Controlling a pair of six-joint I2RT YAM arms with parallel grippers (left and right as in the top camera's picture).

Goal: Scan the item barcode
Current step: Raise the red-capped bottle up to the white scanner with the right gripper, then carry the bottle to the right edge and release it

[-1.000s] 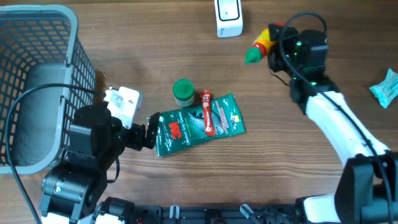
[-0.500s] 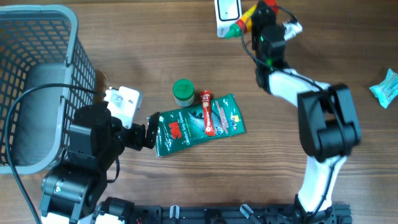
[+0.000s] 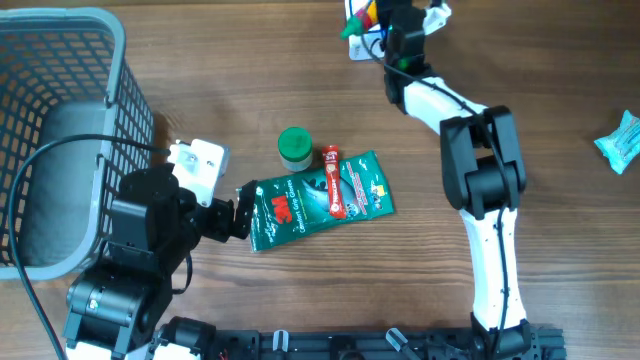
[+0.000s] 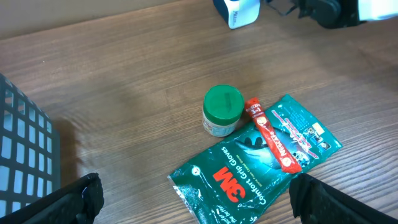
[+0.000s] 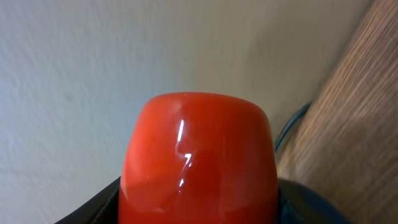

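Overhead: right end effector (image 3: 384, 20) is part-closed on the red-and-yellow squeeze bottle with a green cap (image 3: 360, 19). It holds the bottle at the far edge of the wooden counter (image 3: 520, 90), overlapping the white boxy scanner (image 3: 357, 50), green cap pointing left. Left end effector (image 3: 236, 214) is fully spread and empty, just beside the left edge of the green 3M foil pouch (image 3: 315, 200). A red stick pack (image 3: 334, 181) lies on the pouch, and a green-lidded jar (image 3: 294, 147) is just above it. Grey wire basket (image 3: 70, 40) far left, teal packet (image 3: 620, 140) far right.

Left wrist: both fingers (image 4: 81, 199) wide apart, nothing between them but the pouch's near end. Jar close beside the stick pack.

Right wrist: the bottle's glossy red end fills the view, clamped between dark fingers (image 5: 93, 208), with a pale surface behind.

Versus one second ago: the bottle and right end effector were right of the scanner and nearer the middle, and have since swung up-left onto it. Left arm, pouch, jar and stick pack unchanged.
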